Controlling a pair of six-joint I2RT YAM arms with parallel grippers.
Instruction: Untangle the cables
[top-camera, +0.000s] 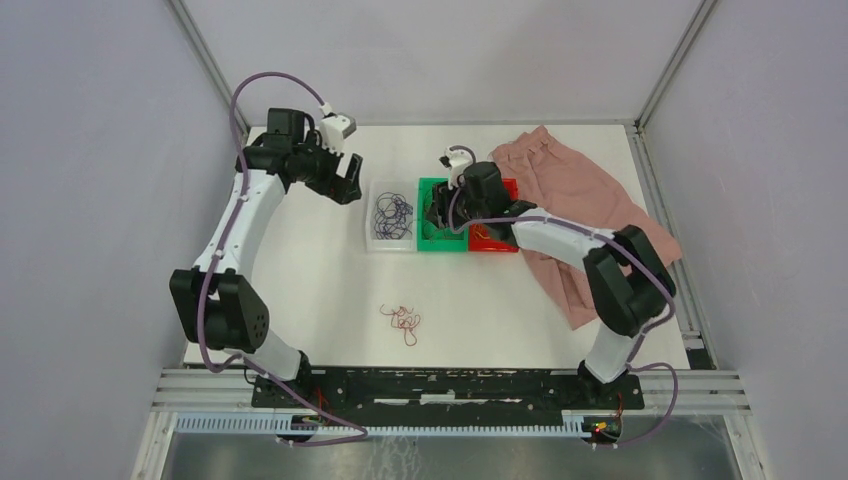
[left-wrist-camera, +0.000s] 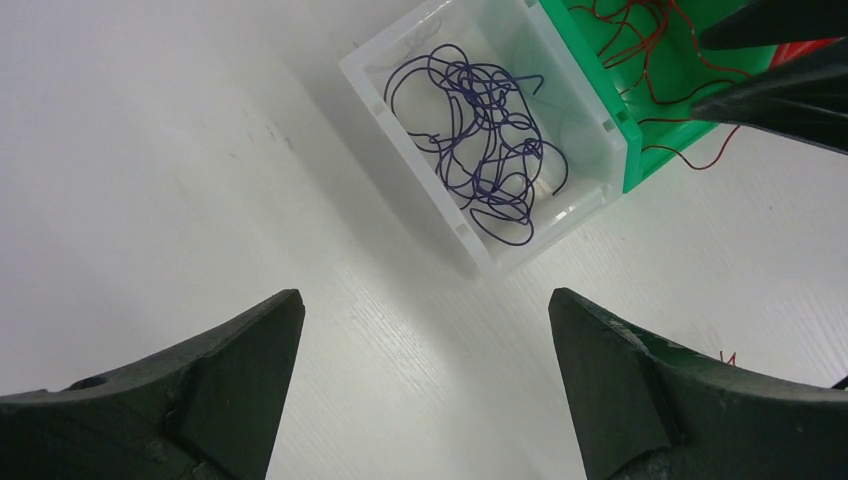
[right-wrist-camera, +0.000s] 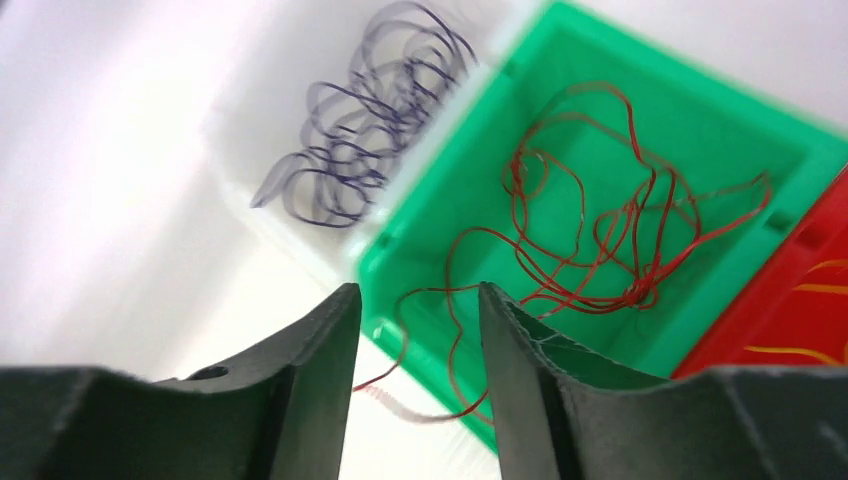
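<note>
Wires are sorted by colour. The purple wires (left-wrist-camera: 480, 140) lie in the clear bin (left-wrist-camera: 372, 100). The red wires (right-wrist-camera: 600, 230) are in the green bin (right-wrist-camera: 730, 120) just to its right, and the orange-yellow wires (right-wrist-camera: 790, 350) are in the red bin (right-wrist-camera: 800, 280) furthest right.

Your right gripper (right-wrist-camera: 415, 300) hangs over the green bin's near rim. Its fingers are narrow but not clamped, and one red strand trails over the rim between them. You can't tell whether that's a drop or a pick.

Your left gripper (left-wrist-camera: 425, 305) is spread wide and empty, just left of the clear bin, out of the way.

A loose red tangle (top-camera: 402, 322) sits on the table (top-camera: 320, 280), well nearer you. It's probably next.
</note>
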